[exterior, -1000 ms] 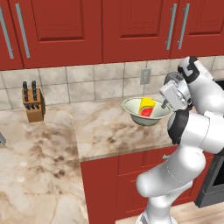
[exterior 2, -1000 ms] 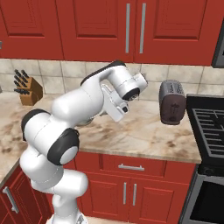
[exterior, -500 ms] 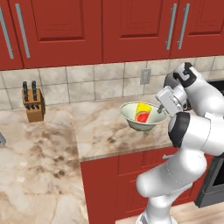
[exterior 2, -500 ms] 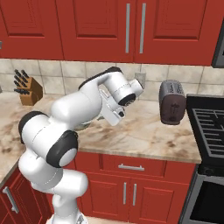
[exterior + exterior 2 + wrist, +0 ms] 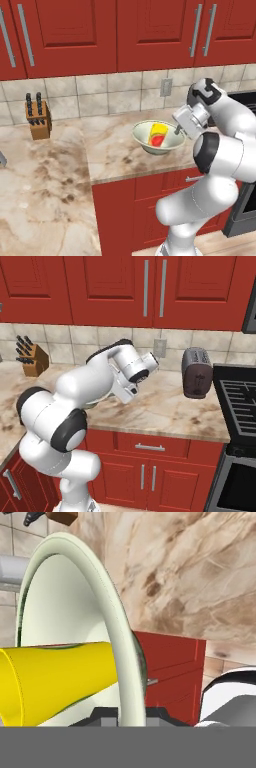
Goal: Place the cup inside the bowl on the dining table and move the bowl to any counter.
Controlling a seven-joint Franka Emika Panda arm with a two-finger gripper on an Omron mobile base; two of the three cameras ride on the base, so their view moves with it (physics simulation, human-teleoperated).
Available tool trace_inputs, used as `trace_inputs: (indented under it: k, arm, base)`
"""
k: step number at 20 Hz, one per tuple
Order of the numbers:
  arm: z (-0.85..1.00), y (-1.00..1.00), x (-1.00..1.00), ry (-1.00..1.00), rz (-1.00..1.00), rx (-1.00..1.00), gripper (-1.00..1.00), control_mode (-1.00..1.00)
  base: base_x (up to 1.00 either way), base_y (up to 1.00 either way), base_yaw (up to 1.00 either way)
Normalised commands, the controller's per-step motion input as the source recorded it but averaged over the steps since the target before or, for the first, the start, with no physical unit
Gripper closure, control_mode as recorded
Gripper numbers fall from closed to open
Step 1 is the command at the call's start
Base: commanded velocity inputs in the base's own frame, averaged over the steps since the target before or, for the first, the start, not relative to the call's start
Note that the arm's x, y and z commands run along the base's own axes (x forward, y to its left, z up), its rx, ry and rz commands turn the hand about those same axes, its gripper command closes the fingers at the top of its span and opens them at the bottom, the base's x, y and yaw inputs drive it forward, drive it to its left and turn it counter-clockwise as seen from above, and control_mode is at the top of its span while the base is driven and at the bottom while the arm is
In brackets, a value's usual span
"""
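A white robot arm stands at a red-cabinet kitchen counter and reaches over its marble tabletop (image 5: 115, 150) from the right. Its hand (image 5: 179, 131) is closed narrow on the right rim of the bowl (image 5: 158, 137), pinching the thin wall between its fingers; in the hand view the rim (image 5: 117, 647) runs up from between the finger tips. The yellow cup (image 5: 158, 134) with its red mark stands roughly upright, leaning a little, inside the bowl, so the first half of the task looks done. Compared with a second ago, the bowl has come down and moved left: it was held higher, at much the same slight tilt, and now it is still held in the air over the tabletop, on its way down. The cup has stayed in the bowl through the move. This probably means the carry is still going on and the arm is lowering the bowl towards the counter; what remains is likely to set it down, open the hand and back away without dragging the rim. A wooden knife block (image 5: 38, 118) stands well apart at the far left against the tiled wall. In the right base view a silver toaster (image 5: 196, 372) sits to the right, next to the stove (image 5: 239, 406), both clear of the bowl. An outlet (image 5: 165, 87) is on the wall behind the bowl.
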Motion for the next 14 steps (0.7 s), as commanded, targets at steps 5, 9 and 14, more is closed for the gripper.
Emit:
trace_inputs:
  k: [5,9,14]
  arm:
    - [-0.38,0.25,0.04,-0.01,0.0,0.0,1.0,-1.0]
    - [-0.46,0.22,0.03,0.0,0.0,0.0,1.0,-1.0]
    - [-0.31,0.1,0.13,0.0,-0.01,0.0,1.0,-1.0]
  base:
    - [0.0,0.0,0.0]
    - [0.0,0.0,0.0]
    - [0.0,0.0,0.0]
